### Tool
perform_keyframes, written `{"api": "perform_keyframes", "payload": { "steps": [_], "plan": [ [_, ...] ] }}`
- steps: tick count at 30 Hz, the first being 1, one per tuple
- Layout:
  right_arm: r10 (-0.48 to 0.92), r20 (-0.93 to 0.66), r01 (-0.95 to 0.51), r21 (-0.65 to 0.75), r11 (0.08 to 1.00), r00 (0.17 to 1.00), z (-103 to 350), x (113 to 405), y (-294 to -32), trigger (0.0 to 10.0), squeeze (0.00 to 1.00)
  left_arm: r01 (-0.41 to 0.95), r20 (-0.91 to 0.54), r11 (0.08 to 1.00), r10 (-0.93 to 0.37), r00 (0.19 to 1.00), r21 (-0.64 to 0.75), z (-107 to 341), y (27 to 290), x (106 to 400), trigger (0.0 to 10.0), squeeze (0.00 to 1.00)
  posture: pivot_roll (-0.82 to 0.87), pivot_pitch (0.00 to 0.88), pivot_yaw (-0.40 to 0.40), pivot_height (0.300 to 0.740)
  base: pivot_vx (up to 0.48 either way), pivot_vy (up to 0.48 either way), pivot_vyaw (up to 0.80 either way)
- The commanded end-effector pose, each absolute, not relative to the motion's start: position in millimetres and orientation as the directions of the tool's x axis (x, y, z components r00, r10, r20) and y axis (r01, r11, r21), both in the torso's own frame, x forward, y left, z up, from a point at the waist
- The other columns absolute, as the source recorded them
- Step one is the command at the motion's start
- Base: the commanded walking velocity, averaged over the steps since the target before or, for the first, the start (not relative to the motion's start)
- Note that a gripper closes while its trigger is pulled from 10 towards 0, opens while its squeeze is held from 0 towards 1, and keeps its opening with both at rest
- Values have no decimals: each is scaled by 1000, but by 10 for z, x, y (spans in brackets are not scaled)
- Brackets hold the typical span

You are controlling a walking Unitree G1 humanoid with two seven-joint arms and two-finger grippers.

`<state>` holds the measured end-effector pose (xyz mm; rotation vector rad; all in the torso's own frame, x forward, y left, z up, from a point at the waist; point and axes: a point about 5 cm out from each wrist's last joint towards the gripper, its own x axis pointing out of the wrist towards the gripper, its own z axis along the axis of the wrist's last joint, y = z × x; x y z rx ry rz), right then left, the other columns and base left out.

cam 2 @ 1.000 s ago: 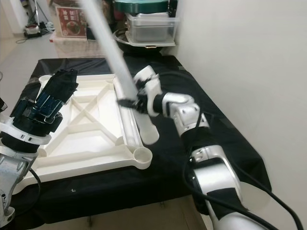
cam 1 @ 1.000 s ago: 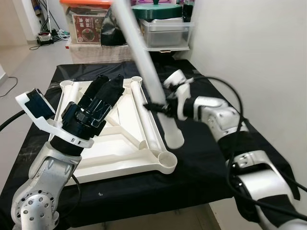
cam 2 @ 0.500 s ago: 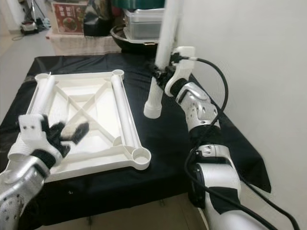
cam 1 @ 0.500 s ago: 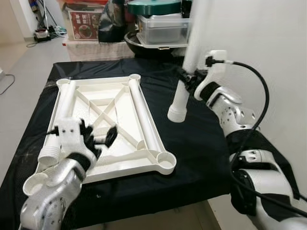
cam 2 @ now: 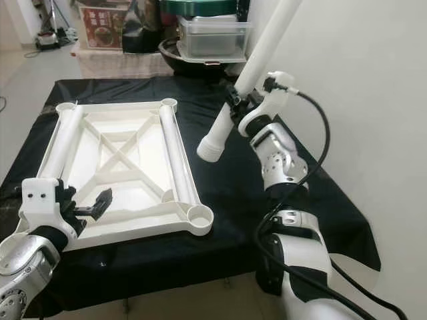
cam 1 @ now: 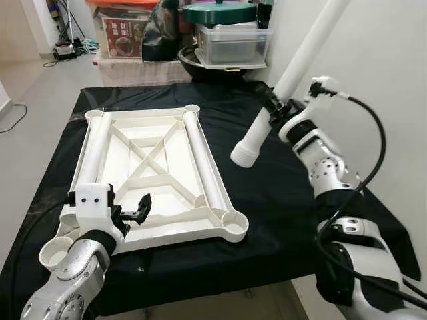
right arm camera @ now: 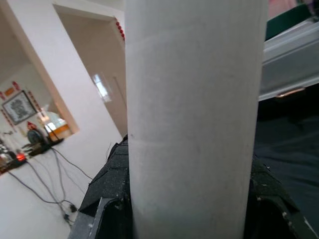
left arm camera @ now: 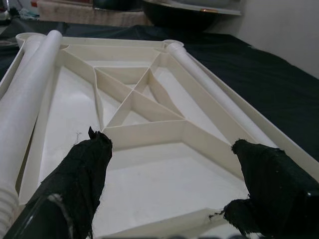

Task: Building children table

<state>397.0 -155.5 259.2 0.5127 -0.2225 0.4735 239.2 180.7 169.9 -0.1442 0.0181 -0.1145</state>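
Note:
The white table top [cam 1: 153,200] lies upside down on the black-clothed table, with a round socket [cam 1: 233,224] at its front right corner. Two white legs rest on it, one along the left side [cam 1: 93,153] and one along the right side [cam 1: 203,163]. My right gripper [cam 1: 275,107] is shut on a third white leg [cam 1: 293,67], which hangs tilted above the black cloth right of the table top, its lower end [cam 1: 244,157] in the air. In the right wrist view the leg [right arm camera: 194,119] sits between the fingers [right arm camera: 109,199]. My left gripper [cam 1: 137,212] is open, low at the table top's front left edge [left arm camera: 164,224].
Behind the table stand a clear lidded box [cam 1: 233,43], a green-lidded pot [cam 1: 219,12], a dark wok [cam 1: 200,63] and an orange-lidded crate [cam 1: 127,30]. A white wall [cam 1: 373,80] runs close along the right. Bare black cloth [cam 1: 280,193] lies right of the table top.
My right gripper has carried the leg from over the table top to the right and tilted it. My left gripper has dropped from above the table top to its front left edge.

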Motion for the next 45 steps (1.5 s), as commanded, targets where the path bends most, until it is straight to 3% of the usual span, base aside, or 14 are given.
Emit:
{"api": "perform_keyframes", "payload": {
  "steps": [1, 4, 7, 10, 11, 12, 13, 14, 15, 17, 18, 23, 32, 45],
  "plan": [
    [393, 334, -508, 419, 752, 857, 2596, 3945, -1535, 10000, 0, 147, 9, 980, -147, 989, -136, 1702, 1759, 2357, 10000, 0, 81, 0, -54, 740, 0, 0, 0],
    [413, 348, -534, 417, 735, 841, 2606, 3927, -1503, 10000, 0, 171, 18, 976, -170, 985, -136, 1709, 1740, 2347, 10000, 0, 78, 0, -54, 740, 0, 0, 0],
    [559, 439, -710, 393, 585, 704, 2704, 3791, -1338, 10000, 0, 332, 34, 925, -332, 943, -187, 1741, 1609, 2276, 10000, 0, 77, 0, -52, 740, 0, 0, 0],
    [559, 439, -710, 393, 585, 704, 2704, 3791, -1338, 10000, 0, 332, 34, 925, -332, 943, -187, 1741, 1609, 2276, 10000, 0, 77, 0, -52, 740, 0, 0, 0],
    [615, 467, -772, 368, 518, 635, 2751, 3730, -1280, 10000, 0, 407, 35, 893, -408, 912, -190, 1745, 1545, 2228, 10000, 0, 77, 0, -52, 740, 0, 0, 0],
    [709, 535, -887, 311, 341, 460, 2897, 3579, -1207, 10000, 0, 493, 30, 849, -497, 867, -190, 1739, 1463, 2158, 10000, 0, 77, 0, -50, 740, 0, 0, 0],
    [709, 535, -887, 311, 341, 460, 2897, 3579, -1207, 10000, 0, 493, 30, 849, -497, 867, -190, 1739, 1463, 2158, 10000, 0, 77, 0, -50, 740, 0, 0, 0],
    [754, 573, -944, 261, 203, 321, 2994, 3456, -1163, 10000, 0, 546, 26, 816, -552, 834, -190, 1732, 1412, 2109, 10000, 0, 77, 0, -50, 740, 0, 0, 0],
    [754, 573, -944, 261, 203, 321, 2994, 3456, -1163, 10000, 0, 546, 26, 816, -552, 834, -190, 1732, 1412, 2109, 10000, 0, 77, 0, -50, 740, 0, 0, 0],
    [805, 584, -989, 144, 20, 101, 3135, 3276, -1122, 10000, 0, 586, 34, 784, -593, 805, -202, 1720, 1378, 2067, 10000, 0, 80, 0, -52, 740, 0, 0, 0],
    [805, 584, -989, 144, 20, 101, 3135, 3276, -1122, 10000, 0, 586, 34, 784, -593, 805, -202, 1720, 1378, 2067, 10000, 0, 80, 0, -52, 740, 0, 0, 0],
    [832, 537, -990, -48, -133, -138, 3373, 3138, -1139, 10000, 0, 633, 46, 744, -640, 767, -216, 1709, 1347, 2010, 10000, 0, 88, 0, -61, 740, 0, 0, 0],
    [854, 463, -970, -67, -233, -237, 3314, 3075, -1026, 10000, 0, 757, 70, 621, -762, 644, -203, 1781, 1248, 1927, 10000, 0, 94, 0, -76, 740, 0, 0, 0],
    [859, 452, -966, -29, -256, -241, 3219, 3063, -983, 10000, 0, 806, 56, 565, -812, 581, -177, 1772, 1214, 1938, 10000, 0, 79, 0, -55, 740, 0, 0, 0]
  ]
}}
